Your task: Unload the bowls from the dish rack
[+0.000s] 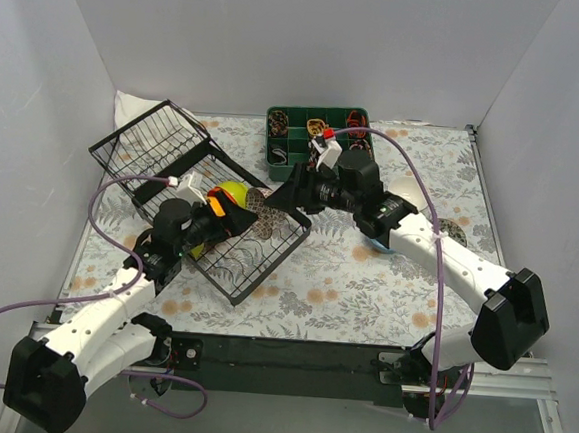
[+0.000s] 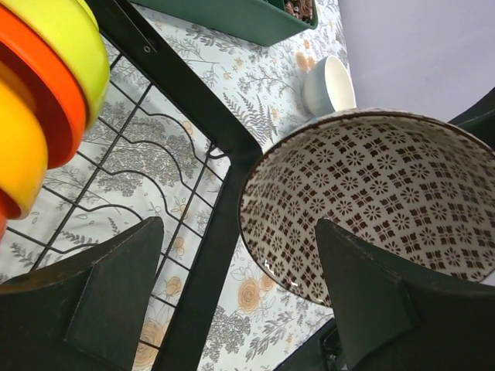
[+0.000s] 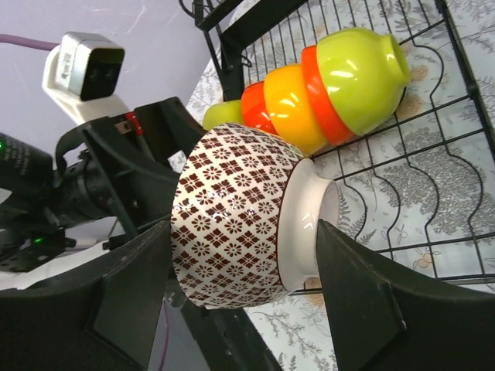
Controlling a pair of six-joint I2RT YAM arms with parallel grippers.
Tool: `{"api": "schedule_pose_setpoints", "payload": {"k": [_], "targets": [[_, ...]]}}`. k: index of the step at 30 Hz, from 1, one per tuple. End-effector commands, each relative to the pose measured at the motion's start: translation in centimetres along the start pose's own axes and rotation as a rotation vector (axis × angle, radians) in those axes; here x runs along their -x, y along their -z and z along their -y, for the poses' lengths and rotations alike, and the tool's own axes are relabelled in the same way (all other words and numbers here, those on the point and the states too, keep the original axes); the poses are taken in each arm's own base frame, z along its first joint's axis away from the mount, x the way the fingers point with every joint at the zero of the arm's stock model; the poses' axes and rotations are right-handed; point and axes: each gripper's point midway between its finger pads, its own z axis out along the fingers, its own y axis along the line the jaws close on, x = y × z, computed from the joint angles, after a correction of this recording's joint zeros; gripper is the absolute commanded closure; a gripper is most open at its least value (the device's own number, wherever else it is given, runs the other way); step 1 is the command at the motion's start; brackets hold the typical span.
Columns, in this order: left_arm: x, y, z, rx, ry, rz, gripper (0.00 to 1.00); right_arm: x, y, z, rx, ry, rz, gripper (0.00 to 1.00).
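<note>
The black wire dish rack (image 1: 163, 166) stands at the left. A stack of lime, orange and yellow bowls (image 1: 233, 193) lies on its side in it, and also shows in the right wrist view (image 3: 325, 85) and the left wrist view (image 2: 46, 85). A brown-and-white mosaic bowl (image 3: 232, 209) is on its side at the rack's right edge (image 1: 256, 202), its inside facing the left wrist camera (image 2: 371, 185). My right gripper (image 3: 241, 232) spans it, one finger at the rim and one at the foot (image 1: 273, 203). My left gripper (image 2: 240, 232) is open and closing on the rim of that bowl (image 1: 225, 217).
A green divided tray (image 1: 316, 138) with small items stands at the back, its edge showing in the left wrist view (image 2: 240, 19). A pale blue bowl (image 1: 380, 246) sits on the floral cloth under my right arm (image 2: 329, 83). White walls close in three sides.
</note>
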Motion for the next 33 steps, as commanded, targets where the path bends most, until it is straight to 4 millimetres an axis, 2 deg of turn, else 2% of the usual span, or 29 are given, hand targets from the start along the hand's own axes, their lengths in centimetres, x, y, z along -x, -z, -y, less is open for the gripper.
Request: {"api": "schedule_pose_setpoints", "payload": {"k": [1, 4, 8, 10, 11, 14, 15, 17, 19, 20, 21, 23, 24, 26, 27, 29, 30, 33], "targets": [[0.0, -0.6, 1.1, -0.072, 0.046, 0.003, 0.25, 3.3, 2.2, -5.0, 0.188, 0.02, 0.109, 0.99], [-0.2, -0.8, 1.4, -0.094, 0.07, -0.003, 0.33, 3.1, 2.5, -5.3, 0.219, 0.0, 0.113, 0.99], [-0.9, -1.0, 1.2, -0.105, 0.101, -0.025, 0.52, 2.8, 3.0, -5.4, 0.249, -0.027, 0.116, 0.99], [-1.0, -0.9, 1.4, -0.12, 0.113, -0.025, 0.57, 2.4, 3.0, -5.2, 0.258, -0.039, 0.11, 0.99], [-1.1, -0.9, 1.4, -0.125, 0.124, -0.026, 0.65, 2.4, 3.1, -5.2, 0.259, -0.043, 0.11, 0.99], [-1.2, -0.8, 1.8, -0.148, 0.136, -0.03, 0.78, 2.0, 3.1, -4.7, 0.255, -0.061, 0.109, 0.99], [-1.1, -0.8, 2.1, -0.157, 0.135, -0.033, 0.88, 1.9, 3.1, -4.4, 0.249, -0.064, 0.11, 0.99], [-1.1, -0.8, 2.1, -0.152, 0.133, -0.034, 0.99, 1.5, 3.2, -3.8, 0.237, -0.072, 0.109, 0.99], [-0.8, -0.8, 1.9, -0.133, 0.117, -0.029, 1.0, 1.1, 3.3, -3.0, 0.221, -0.082, 0.105, 0.96], [-0.7, -0.7, 1.9, -0.127, 0.112, -0.026, 1.0, 1.2, 3.5, -2.9, 0.217, -0.081, 0.111, 0.92], [-0.9, -0.7, 1.5, -0.111, 0.098, -0.031, 1.0, 1.3, 3.7, -2.6, 0.211, -0.078, 0.118, 0.77], [-0.3, -0.7, 1.5, -0.092, 0.082, -0.015, 1.0, 0.8, 4.0, -2.1, 0.193, -0.08, 0.112, 0.64], [-0.5, -0.6, 1.1, -0.065, 0.065, -0.026, 1.0, 0.7, 4.1, -1.8, 0.185, -0.081, 0.111, 0.51], [0.4, -0.6, 1.2, -0.044, 0.04, -0.01, 1.0, 0.5, 4.3, -1.3, 0.164, -0.066, 0.104, 0.38], [0.3, -0.6, 0.9, -0.019, 0.03, -0.02, 1.0, 0.0, 4.4, -1.0, 0.142, -0.068, 0.083, 0.28], [1.1, -0.7, 0.6, 0.03, -0.006, -0.012, 1.0, 0.2, 4.6, -0.6, 0.109, -0.036, 0.091, 0.2], [0.8, -0.6, -0.1, 0.072, -0.01, -0.036, 1.0, -0.3, 4.8, 0.1, 0.067, -0.04, 0.067, 0.16], [1.7, -0.6, -0.2, 0.128, -0.046, -0.044, 1.0, 0.7, 5.5, 1.1, -0.041, 0.03, 0.083, 0.12]]}}
